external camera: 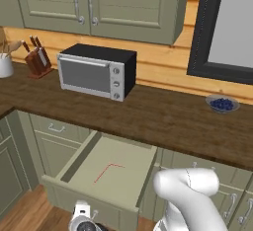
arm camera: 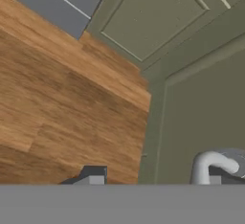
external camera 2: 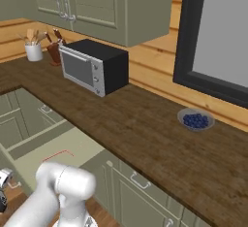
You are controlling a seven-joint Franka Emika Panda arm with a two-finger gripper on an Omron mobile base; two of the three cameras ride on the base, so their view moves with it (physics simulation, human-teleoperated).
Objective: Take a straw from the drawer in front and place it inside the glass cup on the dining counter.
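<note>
The drawer (external camera: 126,148) stands pulled out below the worktop, its pale inside bare except for the thin red straw (external camera: 106,171) with its bent end, which lies near the middle. From the other side the straw (external camera 2: 58,155) shows on the same drawer (external camera 2: 77,141) floor. My gripper (external camera: 81,221) hangs low in front of the drawer's front panel. In the hand view my gripper (arm camera: 153,177) is open, fingers wide apart over the floor. The drawer's silver handle (arm camera: 213,163) sits right by one fingertip (arm camera: 214,179), not clamped. The glass cup and the dining counter are out of view.
On the dark wood worktop (external camera: 163,114) stand a toaster oven (external camera: 96,69), a knife block (external camera: 37,59), a utensil pot (external camera: 5,64) and a bowl of blueberries (external camera: 222,104). Green cabinet doors (arm camera: 153,17) and wooden floor (arm camera: 62,103) lie below my hand.
</note>
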